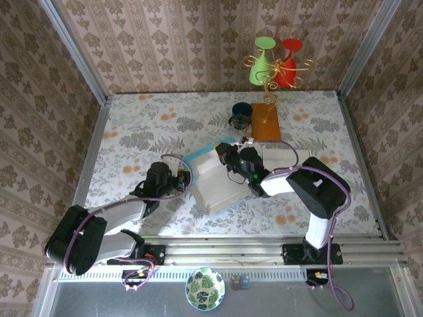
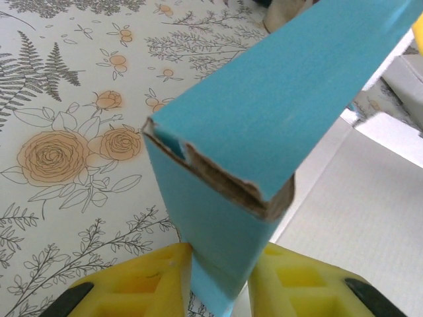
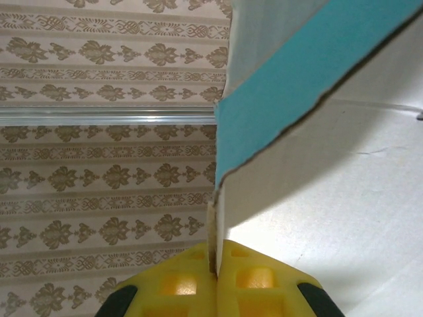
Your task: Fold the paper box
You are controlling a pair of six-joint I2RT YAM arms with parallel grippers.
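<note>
The paper box, white inside and blue outside, lies partly folded on the middle of the floral table. My left gripper is at the box's left side. In the left wrist view the yellow fingers are part open around a doubled blue wall of the paper box, which stands upright between them, and my left gripper is not yet gripping its lower end. My right gripper is at the box's far right corner. Seen from the right wrist, my right gripper is shut on the thin edge of a flap of the paper box.
A dark blue cup and an orange board with a gold wire stand sit behind the box. A green glass and a red glass hang on it. A leaf-patterned bowl sits below the metal rail.
</note>
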